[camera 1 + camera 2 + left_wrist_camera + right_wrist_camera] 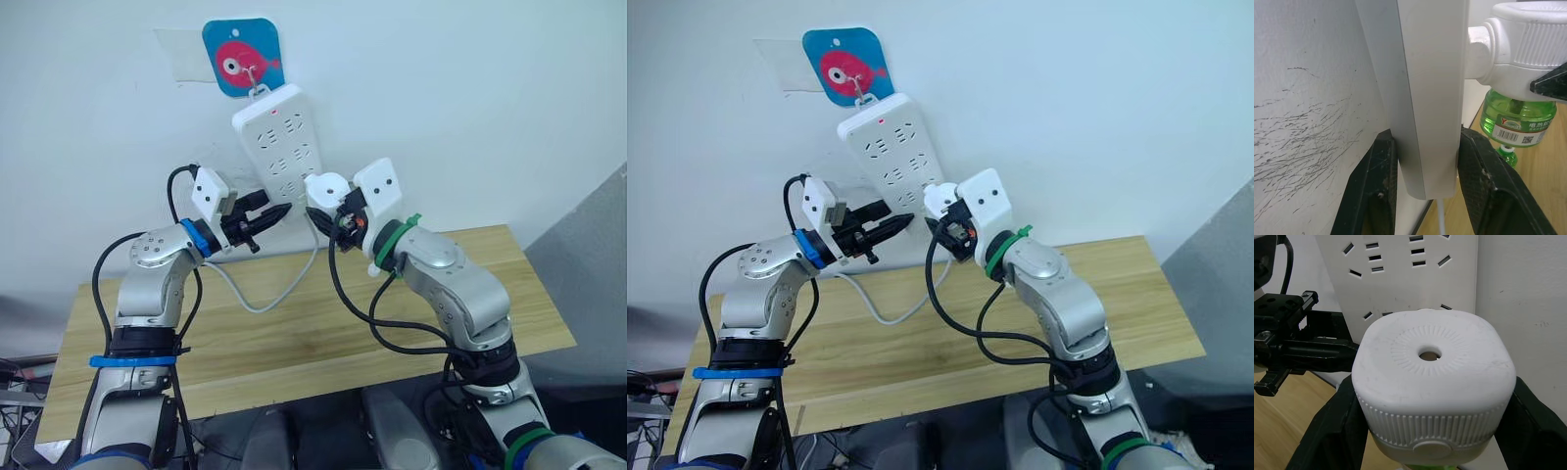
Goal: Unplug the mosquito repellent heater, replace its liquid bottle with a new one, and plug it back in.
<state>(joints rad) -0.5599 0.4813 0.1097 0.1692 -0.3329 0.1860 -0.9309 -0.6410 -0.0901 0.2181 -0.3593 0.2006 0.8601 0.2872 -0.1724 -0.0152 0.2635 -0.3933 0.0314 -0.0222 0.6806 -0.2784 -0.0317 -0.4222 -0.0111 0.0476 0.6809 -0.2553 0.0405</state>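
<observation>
- The left gripper (pixel 1425 191) clamps the power strip's (pixel 279 147) lower end.
- The right gripper (pixel 1430 431) grasps the mosquito repellent heater (pixel 1432 382), plugged into the strip.
- Best move: press the heater fully in and let it go, keeping the strip braced.

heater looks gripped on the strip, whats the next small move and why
Probably press the heater fully into the long white power strip and let it go: the right hand clamps the small white rounded plastic heater, which sits against the strip, while the left hand braces the strip's lower end.

Blue fish hook (pixel 243 57) on white wall (pixel 470 108) (above wooden table (pixel 294 343)).
</observation>
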